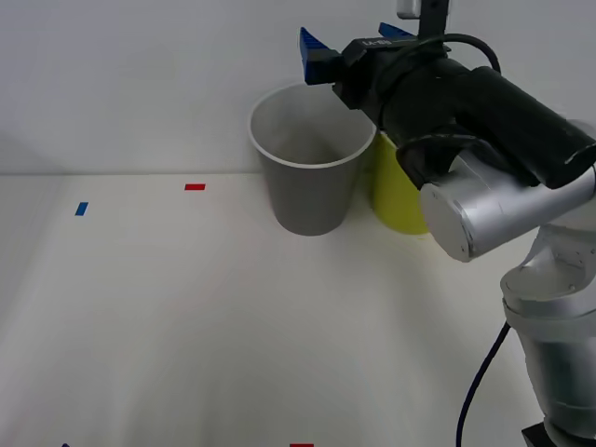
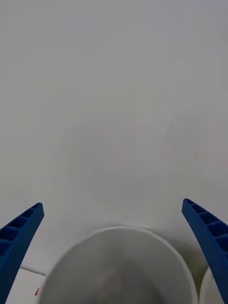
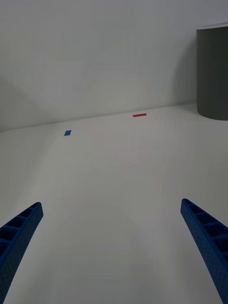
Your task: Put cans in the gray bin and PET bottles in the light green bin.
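Gray bin [image 1: 307, 168] — below spread right fingers [image 2: 209, 237].

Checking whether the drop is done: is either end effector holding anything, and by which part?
Nothing is held. The right end effector is open above the gray bin; the left end effector is open over the table.

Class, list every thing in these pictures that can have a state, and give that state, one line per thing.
gray bin: upright on the table, open-topped, nothing visible inside.
light green bin: upright beside the gray bin, mostly hidden by the right arm.
right gripper: open, holding nothing, above the gray bin's rim.
left gripper: open, holding nothing, low over bare table.
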Motion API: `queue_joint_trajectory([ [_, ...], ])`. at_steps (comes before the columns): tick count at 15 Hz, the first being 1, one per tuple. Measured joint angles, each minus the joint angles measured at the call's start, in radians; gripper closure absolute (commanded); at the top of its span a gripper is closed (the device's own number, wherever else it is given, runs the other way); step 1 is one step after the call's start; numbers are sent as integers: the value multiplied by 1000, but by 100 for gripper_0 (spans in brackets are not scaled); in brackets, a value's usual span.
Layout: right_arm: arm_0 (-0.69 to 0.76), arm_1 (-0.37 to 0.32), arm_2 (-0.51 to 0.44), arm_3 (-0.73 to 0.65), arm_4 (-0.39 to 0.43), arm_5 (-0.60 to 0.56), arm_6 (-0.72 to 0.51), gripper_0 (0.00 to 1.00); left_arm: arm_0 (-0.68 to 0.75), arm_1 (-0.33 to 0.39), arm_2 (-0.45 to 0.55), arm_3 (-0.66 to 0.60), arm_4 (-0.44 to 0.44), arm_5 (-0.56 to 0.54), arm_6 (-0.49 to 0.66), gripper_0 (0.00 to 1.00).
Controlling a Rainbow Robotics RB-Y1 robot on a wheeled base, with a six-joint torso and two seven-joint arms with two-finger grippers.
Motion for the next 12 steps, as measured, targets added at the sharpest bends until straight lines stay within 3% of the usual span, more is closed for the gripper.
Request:
queue_joint_trajectory([
  [5, 140, -7, -11, -141, 74, 2, -14, 1, 0, 0, 0, 0, 0, 0, 0, 0],
  [12, 360, -24, -75, -328, 85, 2, 5, 1, 0, 0, 0, 0, 0, 0, 0, 0],
])
